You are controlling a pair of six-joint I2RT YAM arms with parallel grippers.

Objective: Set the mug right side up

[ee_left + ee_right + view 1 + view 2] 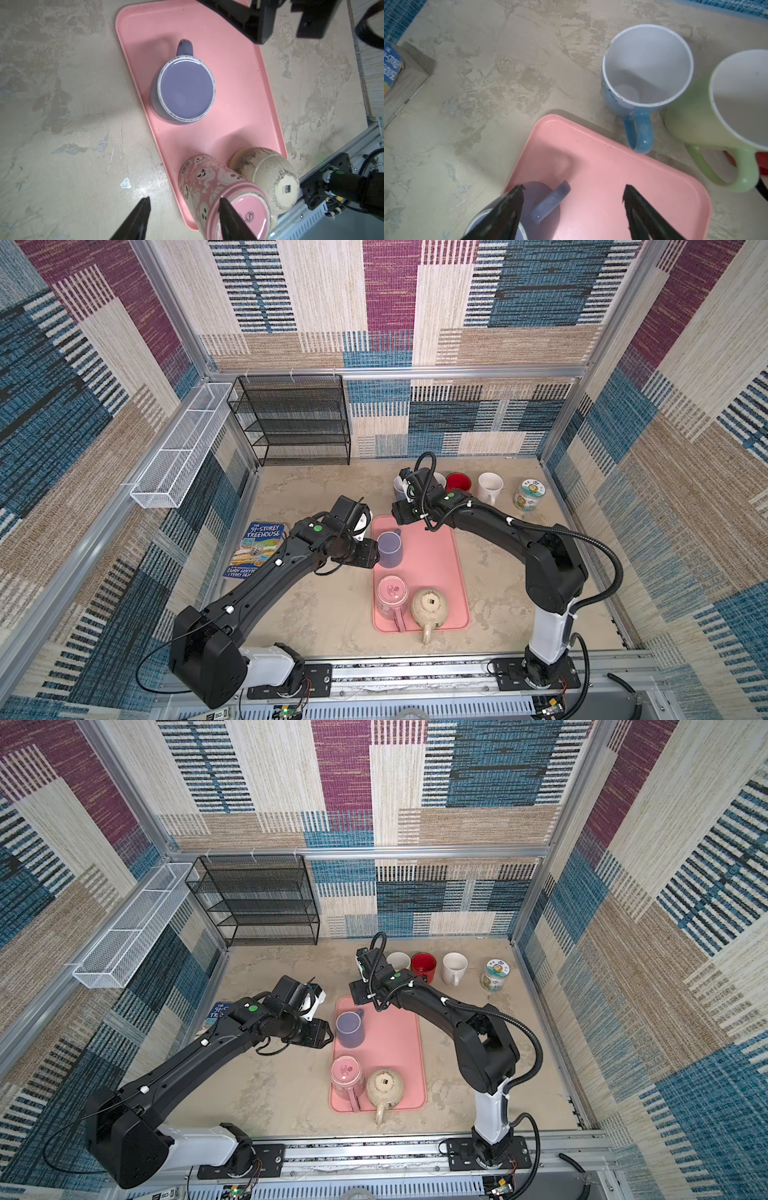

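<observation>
While my left claw [184,201] stands part-open and empty just left of the lavender mug [390,549], my right claw [573,187] hangs wide and empty over that mug's handle side. Lavender mug: base up, upper-left part of pink tray [432,556], near frame centre in both top views. Pink mug [391,597], cream mug [430,605]: base up, side by side, tray's lower end.

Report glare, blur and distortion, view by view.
Left wrist view: glare streak on the purple mug at its base rim, soft shadow on the pink tray. Right wrist view: right claw and green mug blurred. Both top views: frame posts splay outward, wide-angle.
</observation>
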